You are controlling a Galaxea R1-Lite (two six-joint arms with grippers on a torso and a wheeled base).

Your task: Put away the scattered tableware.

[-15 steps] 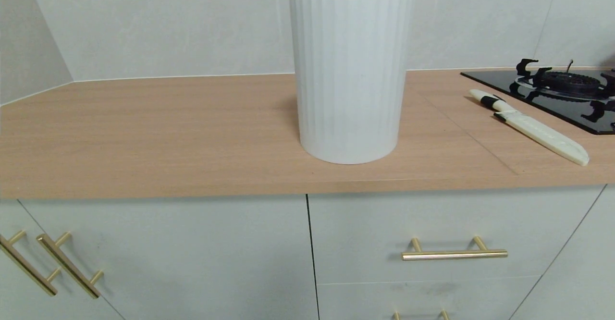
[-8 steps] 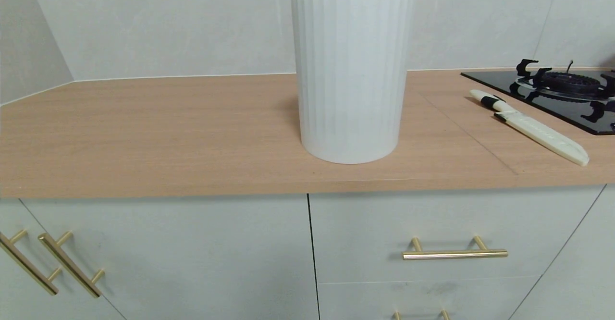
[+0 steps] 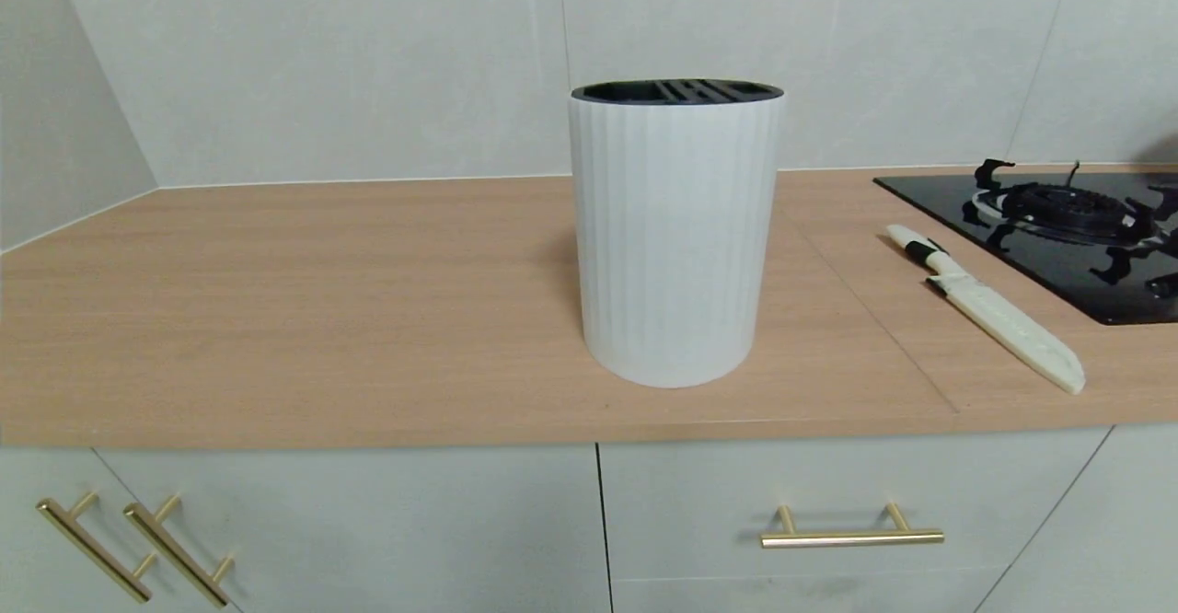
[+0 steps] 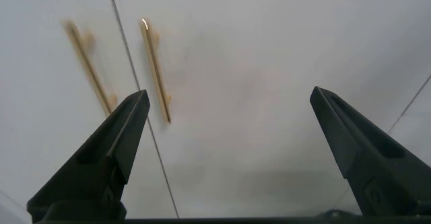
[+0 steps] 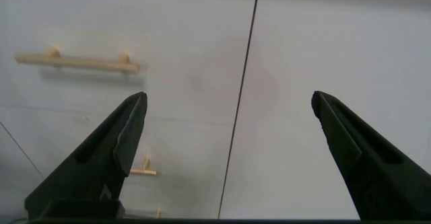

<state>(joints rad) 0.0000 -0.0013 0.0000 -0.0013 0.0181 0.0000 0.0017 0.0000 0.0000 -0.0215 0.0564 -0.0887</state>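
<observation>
A tall white ribbed holder (image 3: 676,236) with a black slotted top stands on the wooden counter (image 3: 304,309), near its front edge. To its right a cream knife (image 3: 987,306) with a black band on the handle lies flat beside the hob. My left gripper (image 4: 229,103) is open, facing white cabinet doors with gold handles (image 4: 155,69). My right gripper (image 5: 229,106) is open too, in front of drawer fronts with a gold handle (image 5: 77,62). Neither holds anything.
A black gas hob (image 3: 1058,226) with a burner grate sits at the counter's right end. White tiled walls close the back and left. Below the counter are cabinet doors (image 3: 138,539) and a drawer with a gold handle (image 3: 851,533).
The whole head view has shifted: the camera rose, so the holder's black slotted top now shows and the counter sits lower in the picture. Nothing on the counter has moved.
</observation>
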